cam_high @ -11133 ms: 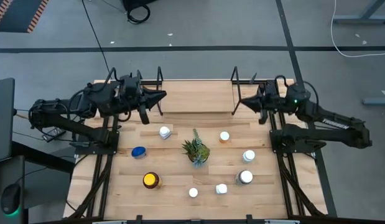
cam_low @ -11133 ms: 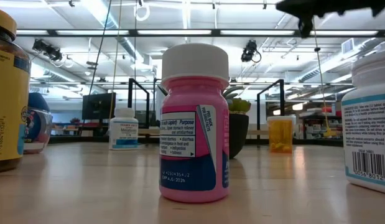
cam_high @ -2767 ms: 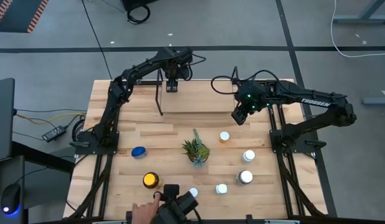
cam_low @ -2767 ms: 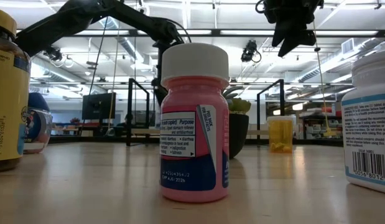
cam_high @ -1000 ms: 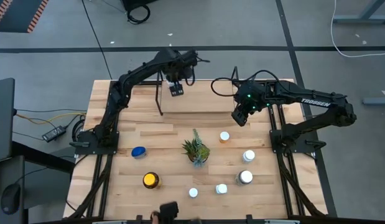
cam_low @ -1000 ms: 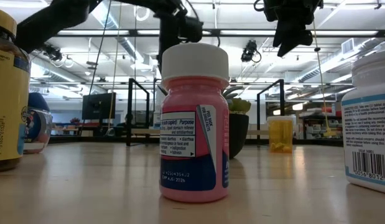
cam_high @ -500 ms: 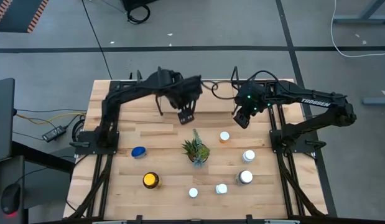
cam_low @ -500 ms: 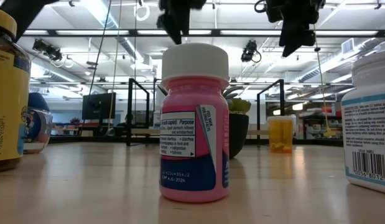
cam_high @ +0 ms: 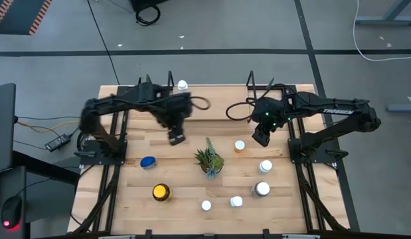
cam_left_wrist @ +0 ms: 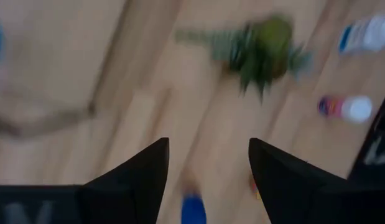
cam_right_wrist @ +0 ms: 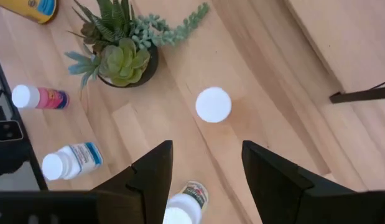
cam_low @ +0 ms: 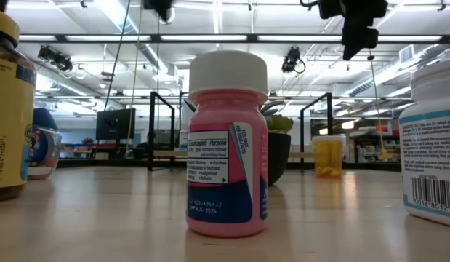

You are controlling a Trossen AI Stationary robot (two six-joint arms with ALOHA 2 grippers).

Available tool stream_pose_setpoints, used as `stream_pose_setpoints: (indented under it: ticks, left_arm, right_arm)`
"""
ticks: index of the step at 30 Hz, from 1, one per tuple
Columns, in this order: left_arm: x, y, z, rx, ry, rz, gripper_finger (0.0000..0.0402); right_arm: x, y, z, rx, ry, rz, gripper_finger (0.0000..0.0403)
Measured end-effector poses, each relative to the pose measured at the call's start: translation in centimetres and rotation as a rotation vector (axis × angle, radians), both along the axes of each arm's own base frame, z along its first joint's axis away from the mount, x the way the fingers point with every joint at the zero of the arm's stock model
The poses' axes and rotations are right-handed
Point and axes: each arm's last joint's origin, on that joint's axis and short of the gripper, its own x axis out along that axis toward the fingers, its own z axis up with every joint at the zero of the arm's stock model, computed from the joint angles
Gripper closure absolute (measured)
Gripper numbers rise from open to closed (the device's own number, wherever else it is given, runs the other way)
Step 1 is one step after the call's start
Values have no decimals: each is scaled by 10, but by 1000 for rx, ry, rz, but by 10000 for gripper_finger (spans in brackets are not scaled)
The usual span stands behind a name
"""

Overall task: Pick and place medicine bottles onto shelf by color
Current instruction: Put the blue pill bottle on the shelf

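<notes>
One white-capped medicine bottle stands on the far left part of the shelf. The other medicine bottles stand on the table: blue, yellow-lidded, orange with a white cap, pink and several white ones. My left gripper hovers open over the table between the shelf and the blue bottle, with nothing between its fingers. My right gripper hovers open just to the far right of the orange bottle, whose cap shows ahead of its fingers.
A small potted plant stands mid-table between the two grippers. White bottles stand at the near right. Black wire uprights rise at the shelf's ends. Bare wood lies at the table's left.
My left gripper has swung from above the shelf's far left part toward the table's near edge and left, over the table near the blue bottle; the white-capped bottle stays on the shelf. My right gripper has drifted a little toward the near edge, closer to the orange bottle.
</notes>
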Motion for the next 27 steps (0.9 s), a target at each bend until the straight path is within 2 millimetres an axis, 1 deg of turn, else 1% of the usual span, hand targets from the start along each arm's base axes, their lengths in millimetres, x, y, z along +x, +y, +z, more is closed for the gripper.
stream_pose_setpoints:
  ticks: [5, 10, 13, 17, 21, 24, 27]
  left_arm:
    - [-55, -8, -22, -158, 96, 118, 161]
    - [-91, -24, -35, -156, 127, 81, 144]
    - [-106, -33, -46, -143, 159, 84, 130]
    - [-117, -44, -67, -130, 236, 81, 104]
    - [-114, -55, -92, -113, 271, 40, 72]
    - [-109, -61, -108, -117, 238, 13, 48]
    - [-109, -64, -126, -106, 247, 21, 28]
  right_arm:
    - [1, 8, 0, -38, 2, -67, 203]
    - [1, 12, 1, -56, -11, -171, 203]
    - [2, 15, 1, -27, -22, -234, 203]
    - [3, 19, 1, 1, -35, -290, 203]
    - [2, 26, 1, 0, -40, -314, 203]
    - [2, 32, 2, -34, -52, -317, 203]
    - [1, 38, 2, -67, -67, -329, 203]
